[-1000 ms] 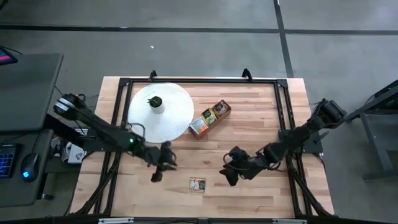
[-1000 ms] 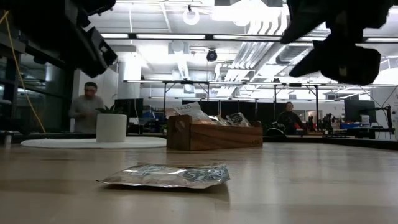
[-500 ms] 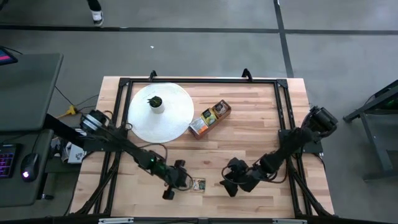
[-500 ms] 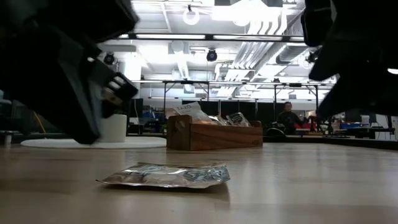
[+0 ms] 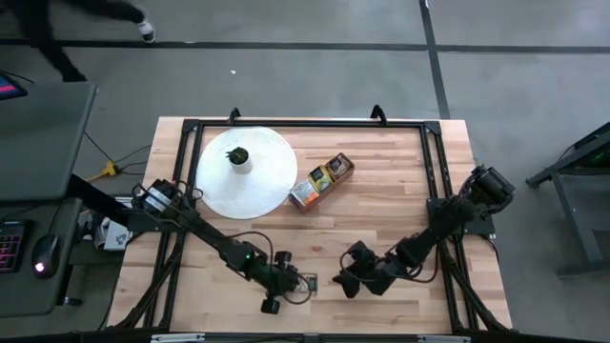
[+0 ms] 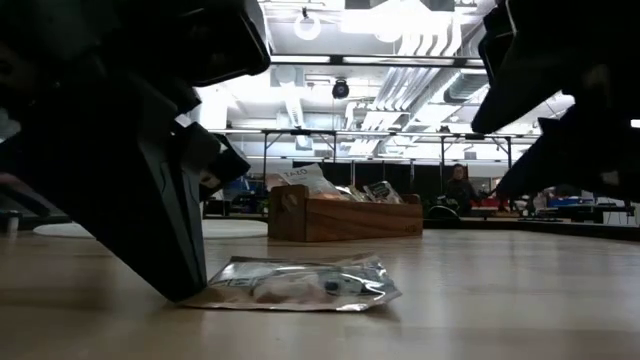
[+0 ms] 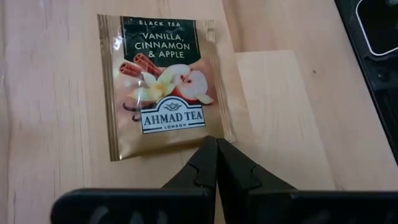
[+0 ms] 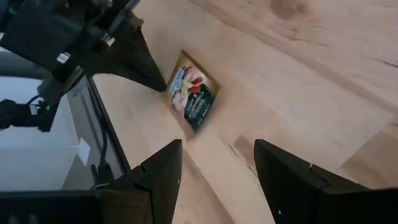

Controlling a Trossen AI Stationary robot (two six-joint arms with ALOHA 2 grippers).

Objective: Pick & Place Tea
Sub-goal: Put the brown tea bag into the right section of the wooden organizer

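One brownish tea sachet (image 5: 305,282) lies flat on the wood near the table's near edge; its label (image 7: 163,84) reads vanilla, cinnamon and apple. My left gripper (image 7: 216,140) is shut and down at the sachet's left edge, shown in the low view as a dark wedge (image 6: 170,250) at the sachet (image 6: 300,285). My right gripper (image 5: 347,279) is open and hovers just right of the sachet, which shows ahead of its fingers (image 8: 193,98). Other sachets stand in the brown box (image 5: 321,181). My left gripper touches the sachet's edge (image 7: 208,135) near one corner with its shut fingertips. The fingers slant down from the table's left. The sachet lies on the table, its left end (image 6: 215,293) against the finger (image 6: 185,280).
The long wooden box (image 6: 345,215) with sachets sits mid-table beyond the sachet. A white round disc (image 5: 262,181) carrying a small potted plant (image 5: 238,157) lies at the far left. Black frame rails (image 5: 434,191) run along the table's sides. A person walks past the far left corner.
My left gripper has travelled toward the table's right and near edge, come down to the tabletop and reached the sachet's left edge. The sachet has slid a little toward the table's right. My right gripper has dropped slightly and edged toward the sachet.
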